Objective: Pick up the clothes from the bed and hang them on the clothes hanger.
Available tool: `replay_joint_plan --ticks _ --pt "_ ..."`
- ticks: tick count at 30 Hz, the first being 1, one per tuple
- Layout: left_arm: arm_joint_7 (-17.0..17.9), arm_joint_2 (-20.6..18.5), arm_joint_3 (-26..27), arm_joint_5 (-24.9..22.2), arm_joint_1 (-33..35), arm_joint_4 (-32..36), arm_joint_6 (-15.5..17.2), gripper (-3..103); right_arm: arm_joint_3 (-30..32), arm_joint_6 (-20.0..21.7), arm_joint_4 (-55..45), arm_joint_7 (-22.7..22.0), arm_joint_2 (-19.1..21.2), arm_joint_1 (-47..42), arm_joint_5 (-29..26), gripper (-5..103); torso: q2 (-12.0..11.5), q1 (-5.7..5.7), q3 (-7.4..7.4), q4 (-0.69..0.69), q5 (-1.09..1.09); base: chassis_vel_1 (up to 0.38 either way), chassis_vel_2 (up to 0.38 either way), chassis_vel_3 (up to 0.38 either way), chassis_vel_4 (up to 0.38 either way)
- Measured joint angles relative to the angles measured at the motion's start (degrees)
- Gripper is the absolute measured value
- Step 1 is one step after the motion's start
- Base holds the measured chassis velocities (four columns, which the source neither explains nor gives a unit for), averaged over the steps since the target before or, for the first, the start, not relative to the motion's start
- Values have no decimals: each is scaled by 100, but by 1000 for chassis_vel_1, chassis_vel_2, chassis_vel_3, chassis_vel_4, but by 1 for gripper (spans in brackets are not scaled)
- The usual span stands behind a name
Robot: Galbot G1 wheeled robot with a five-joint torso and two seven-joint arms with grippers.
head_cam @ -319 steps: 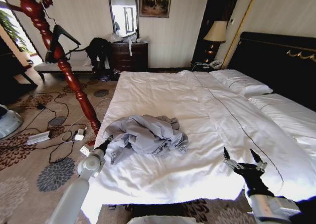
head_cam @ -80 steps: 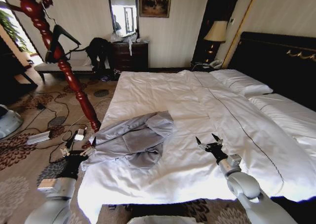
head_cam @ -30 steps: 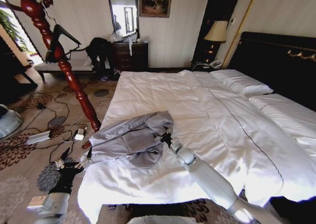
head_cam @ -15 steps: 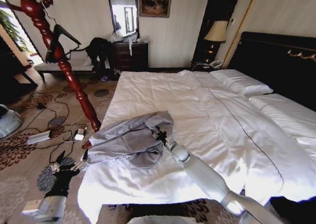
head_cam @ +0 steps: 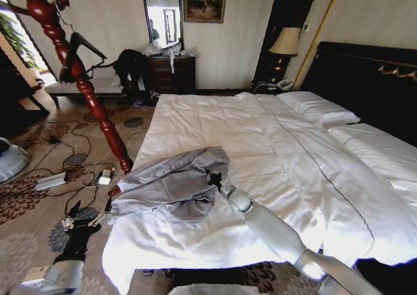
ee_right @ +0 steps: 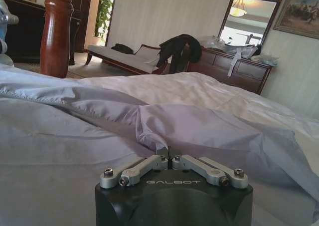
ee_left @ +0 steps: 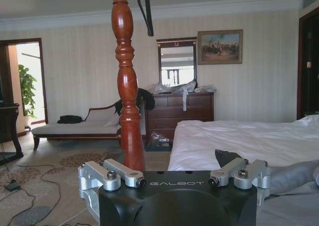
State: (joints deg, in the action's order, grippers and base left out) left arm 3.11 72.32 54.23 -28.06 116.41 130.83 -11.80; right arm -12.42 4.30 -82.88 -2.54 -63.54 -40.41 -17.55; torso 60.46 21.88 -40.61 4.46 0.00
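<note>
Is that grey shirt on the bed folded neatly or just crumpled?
Crumpled: the shirt lies in a loose, creased heap near the bed's edge, not folded.

From the head we look forward and down over the bed (head_cam: 273, 139) from its side, left arm low at the left, right arm reaching in from the right. From the left wrist we sit low beside the bed edge, facing the coat stand (ee_left: 127, 86) and far dresser (ee_left: 182, 111). From the right wrist we sit right on the clothes (ee_right: 149, 126), facing that same dresser wall, shared by all three views.
</note>
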Motion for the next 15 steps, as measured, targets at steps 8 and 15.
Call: replay_joint_plan --ticks 8,15 --pt "-5 30 -28 22 25 -1 -25 100 45 38 -145 -59 250 322 -565 0 0 0 0 1 0 0 0 0 0" --pt "-1 49 -34 21 52 2 -68 100 332 200 -95 -260 283 656 -1363 0 0 0 0 0 0 0 0 0 0"
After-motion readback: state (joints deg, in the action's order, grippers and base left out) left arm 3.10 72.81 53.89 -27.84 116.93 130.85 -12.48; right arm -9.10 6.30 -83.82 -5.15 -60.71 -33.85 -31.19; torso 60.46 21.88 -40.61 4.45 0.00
